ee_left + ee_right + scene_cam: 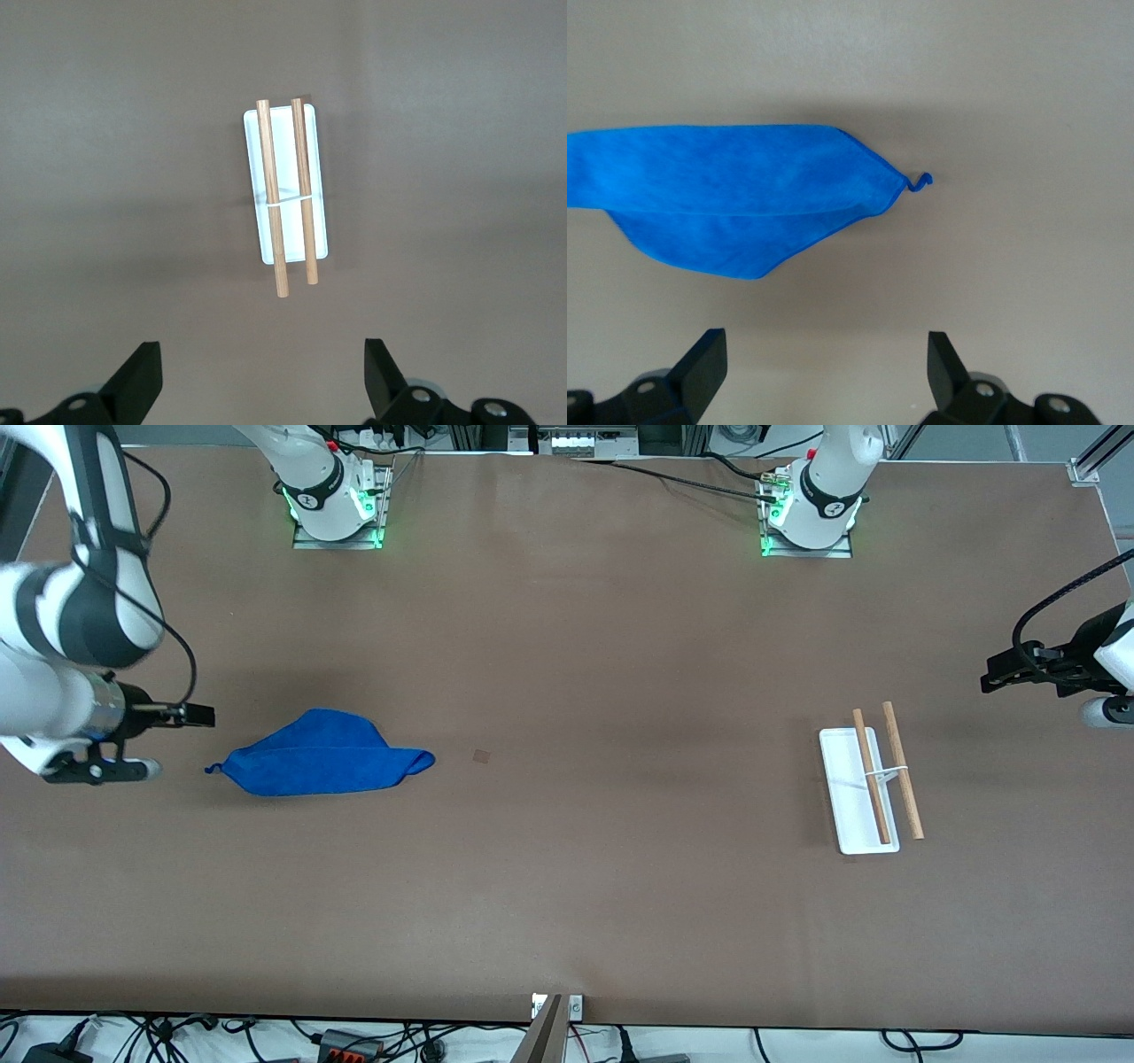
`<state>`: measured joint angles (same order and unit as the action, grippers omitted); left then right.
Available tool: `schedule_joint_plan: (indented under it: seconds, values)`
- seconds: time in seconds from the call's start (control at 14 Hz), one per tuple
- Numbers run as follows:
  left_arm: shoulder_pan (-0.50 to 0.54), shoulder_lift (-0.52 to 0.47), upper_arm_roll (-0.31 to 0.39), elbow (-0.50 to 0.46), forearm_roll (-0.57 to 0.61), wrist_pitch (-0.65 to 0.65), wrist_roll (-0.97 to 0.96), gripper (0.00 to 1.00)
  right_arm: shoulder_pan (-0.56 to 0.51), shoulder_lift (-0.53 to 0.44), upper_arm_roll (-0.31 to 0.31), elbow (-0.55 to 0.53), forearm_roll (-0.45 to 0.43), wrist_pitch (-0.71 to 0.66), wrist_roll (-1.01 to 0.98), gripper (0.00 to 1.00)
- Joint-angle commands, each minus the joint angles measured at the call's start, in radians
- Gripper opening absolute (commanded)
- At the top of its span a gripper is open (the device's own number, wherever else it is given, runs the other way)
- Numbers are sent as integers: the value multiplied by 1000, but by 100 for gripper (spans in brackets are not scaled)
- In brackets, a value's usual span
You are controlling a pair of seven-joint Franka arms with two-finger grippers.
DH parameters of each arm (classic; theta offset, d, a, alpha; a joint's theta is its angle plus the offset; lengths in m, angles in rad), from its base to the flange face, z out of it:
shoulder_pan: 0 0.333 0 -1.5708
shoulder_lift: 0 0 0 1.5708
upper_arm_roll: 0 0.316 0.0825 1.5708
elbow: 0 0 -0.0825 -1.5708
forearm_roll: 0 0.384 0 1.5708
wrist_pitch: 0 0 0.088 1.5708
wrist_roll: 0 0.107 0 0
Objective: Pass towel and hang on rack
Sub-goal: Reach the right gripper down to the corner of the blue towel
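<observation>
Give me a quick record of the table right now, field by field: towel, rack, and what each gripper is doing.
towel: blue towel lying folded flat on the table, toward the right arm's end
rack: rack standing bare toward the left arm's end, nothing on its rods
right gripper: right gripper jaws open, empty, beside the towel's tag corner
left gripper: left gripper jaws open, empty, beside the rack
</observation>
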<state>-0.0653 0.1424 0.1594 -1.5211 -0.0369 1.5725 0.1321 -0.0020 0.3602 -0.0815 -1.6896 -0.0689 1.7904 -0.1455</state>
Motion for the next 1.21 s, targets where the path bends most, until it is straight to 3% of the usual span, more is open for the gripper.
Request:
schedule_joint_plan:
  seconds: [0.0, 0.21, 0.57, 0.86, 1.14]
  values:
    - [7, 6, -3, 19, 8, -14, 23, 100, -42, 81, 5, 15, 3, 53, -129, 100]
    - [7, 6, -3, 19, 8, -14, 23, 100, -58, 169, 11, 28, 3, 101, -266, 100]
    - [5, 6, -3, 19, 8, -16, 21, 100, -75, 318, 9, 137, 4, 121, -782, 100]
    - [5, 6, -3, 21, 8, -14, 21, 100, -108, 374, 9, 148, 8, 165, -1084, 100]
    - [5, 6, -3, 21, 8, -16, 21, 100, -105, 388, 11, 140, 32, 175, -1225, 100]
